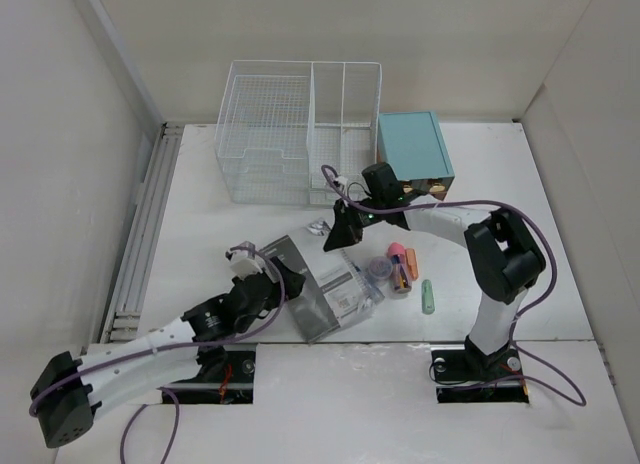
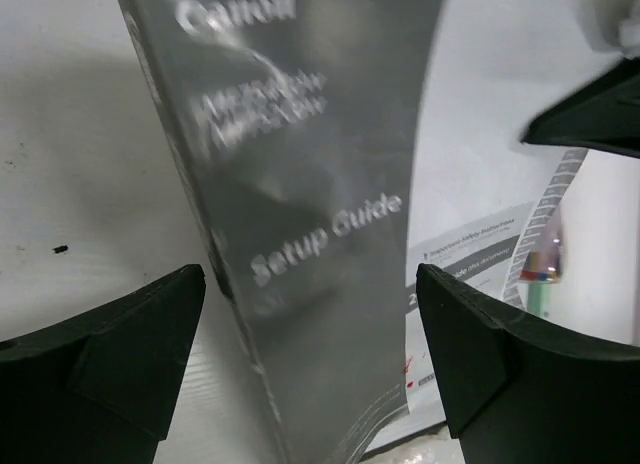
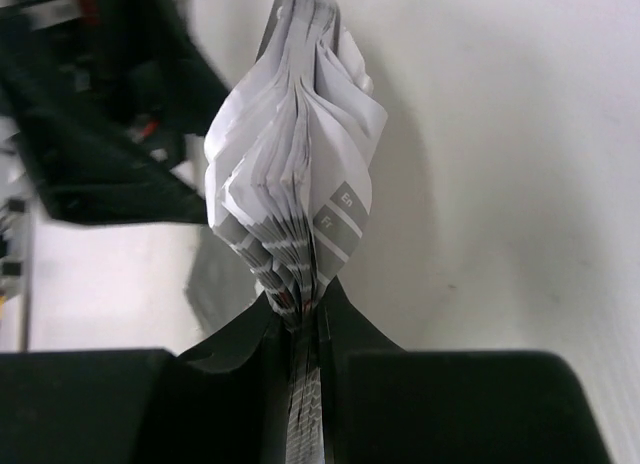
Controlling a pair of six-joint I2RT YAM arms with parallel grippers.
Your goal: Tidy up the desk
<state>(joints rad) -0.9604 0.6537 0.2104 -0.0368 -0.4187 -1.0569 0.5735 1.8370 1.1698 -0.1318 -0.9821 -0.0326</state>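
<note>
The white desk (image 1: 200,224) carries loose stationery and papers. My left gripper (image 1: 283,277) is open low over a grey Canon "Setup Guide" booklet (image 1: 300,269). In the left wrist view the guide (image 2: 310,234) lies between my spread fingertips, with neither touching it, and my left gripper (image 2: 310,364) holds nothing. My right gripper (image 1: 338,234) is shut on the page edges of the same booklet (image 1: 321,225). In the right wrist view its white and grey pages (image 3: 300,184) fan out above my right gripper (image 3: 310,314).
A white wire-mesh basket (image 1: 300,134) and a teal drawer box (image 1: 413,149) stand at the back. A plastic-bagged paper (image 1: 345,294), pink eraser (image 1: 396,250), orange marker (image 1: 411,266) and green marker (image 1: 428,296) lie mid-desk. A grooved rail (image 1: 140,234) runs along the left edge.
</note>
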